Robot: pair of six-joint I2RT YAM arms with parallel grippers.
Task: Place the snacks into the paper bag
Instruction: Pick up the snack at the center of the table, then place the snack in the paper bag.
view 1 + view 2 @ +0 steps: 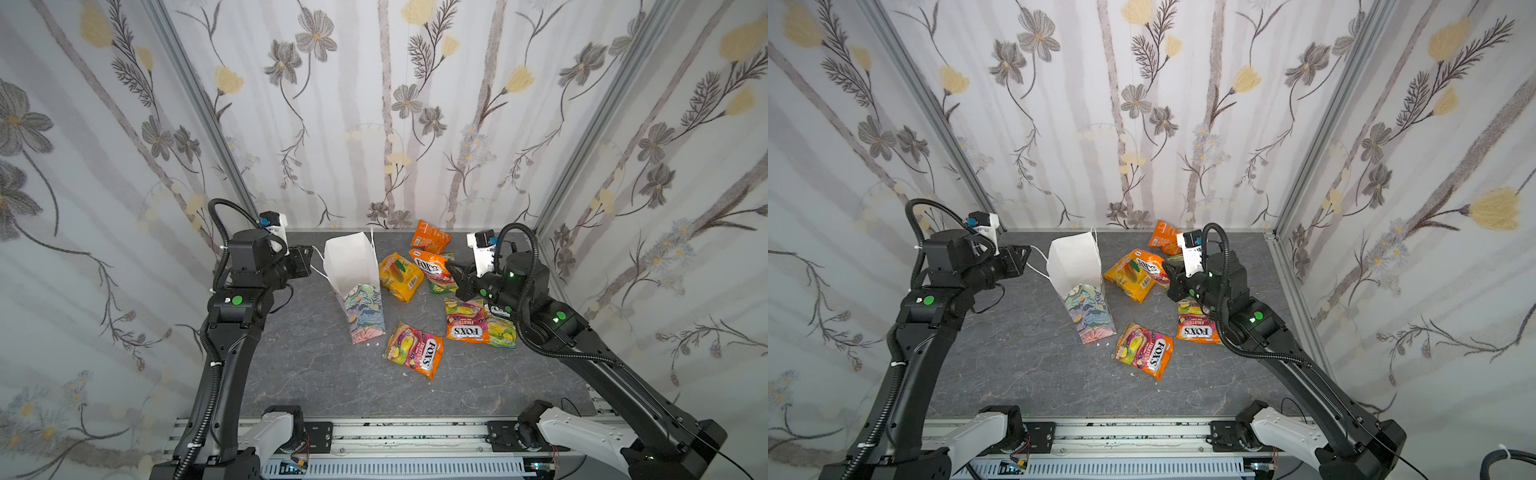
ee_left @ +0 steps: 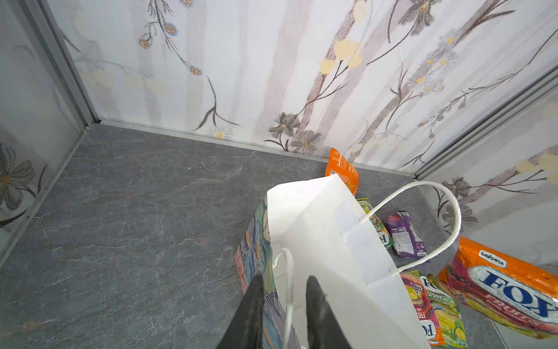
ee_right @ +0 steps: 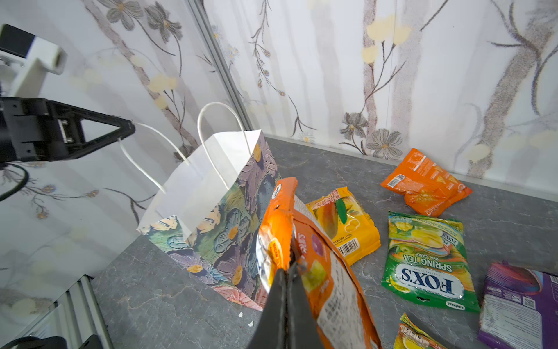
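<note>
With the right pincer [image 1: 451,268] closed on an orange packet [image 1: 430,266] and the left pincer [image 3: 130,129] part open around the cord handle [image 2: 290,287], the paper bag [image 1: 353,266] stands near frame centre in a top view, its open mouth just left of the packet.

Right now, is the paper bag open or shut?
Open. The paper bag stands on its base with its white inside showing at the mouth; the left gripper is part open around one cord handle.
</note>
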